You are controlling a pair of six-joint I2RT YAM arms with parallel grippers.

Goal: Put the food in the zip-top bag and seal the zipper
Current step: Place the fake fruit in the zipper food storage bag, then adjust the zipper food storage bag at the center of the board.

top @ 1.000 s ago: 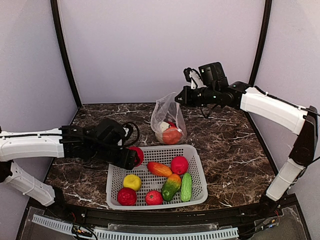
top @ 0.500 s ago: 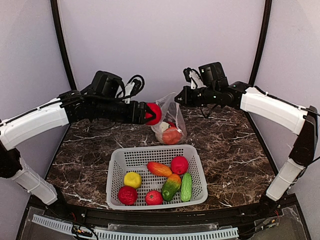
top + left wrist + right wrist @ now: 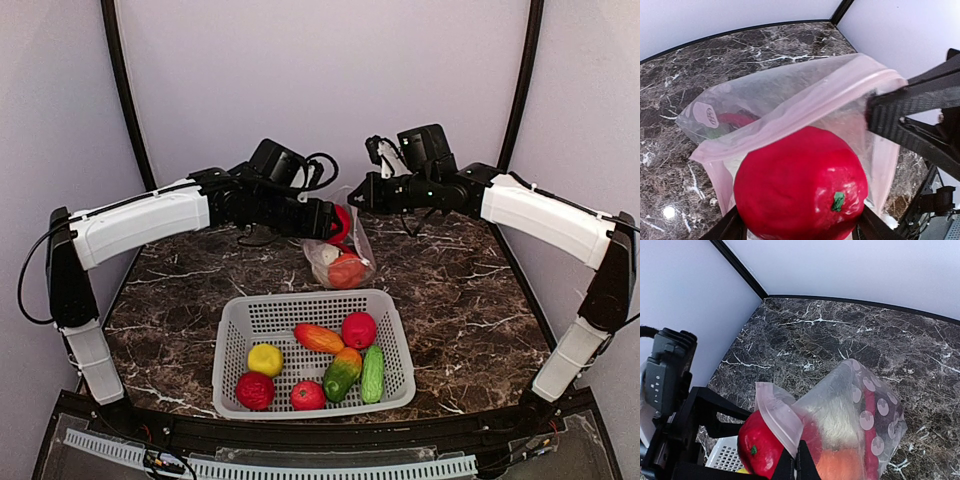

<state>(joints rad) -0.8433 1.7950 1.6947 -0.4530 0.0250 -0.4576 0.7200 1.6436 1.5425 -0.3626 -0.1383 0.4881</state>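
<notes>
Seven pieces wait in the white basket (image 3: 300, 298). The left gripper (image 3: 338, 222), clamped round a red fruit (image 3: 800, 185), holds it right at the zip-top bag (image 3: 345, 262) mouth, a few foods already inside. The right gripper (image 3: 356, 194) pinches the rim up. The zipper (image 3: 805, 111) gapes, unsealed.

**Robot test booth, lab-style**

A staged enclosure is seen here. Plain pale walls (image 3: 320, 90) are framed by black posts (image 3: 127, 100). Robot arms (image 3: 140, 222) are mounted at a marble-patterned tabletop (image 3: 450, 290), and toy food (image 3: 359, 329) is laid out in a white basket (image 3: 260, 318).
</notes>
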